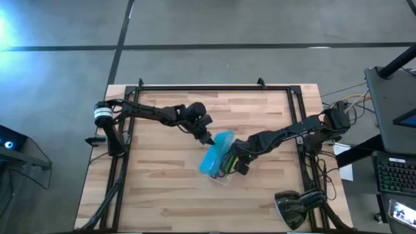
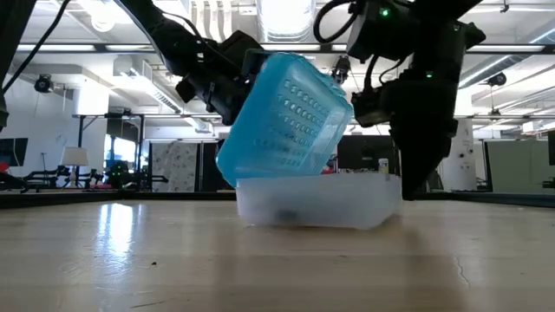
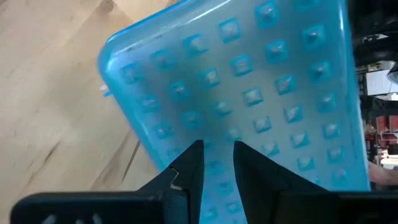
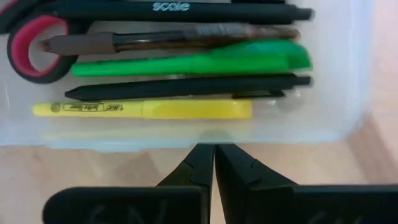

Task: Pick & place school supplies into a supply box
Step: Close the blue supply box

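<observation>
In the high view the supply box [image 1: 217, 161] sat on the wooden table [image 1: 162, 195] just right of the frame's centre, with the left end effector [image 1: 209, 139] at its upper edge and the right end effector [image 1: 235, 164] at its right side. In the low view the whitish tray [image 2: 319, 204] rested flat on the table in the middle of the frame, and the turquoise lid [image 2: 286, 121] stood tilted above it, partly lowered and leaning toward the upper left. The left end effector [image 2: 227, 97] was against the back of the lid at upper left, and the right end effector [image 2: 414, 178] came down beside the tray's right end. The left wrist view showed the bumpy lid [image 3: 249, 99] filling most of the frame, with the left end effector [image 3: 217, 163] at the bottom centre, its fingers slightly apart and laid against the lid's surface. In the right wrist view the tray [image 4: 348, 118] held the red-handled scissors [image 4: 34, 46] at upper left, a brownish pen [image 4: 168, 38], a green marker [image 4: 193, 62], a black pen [image 4: 186, 87] and a yellow highlighter [image 4: 143, 109] lying side by side. The right end effector [image 4: 214, 163] at bottom centre had its fingers pressed together just outside the tray's near wall.
</observation>
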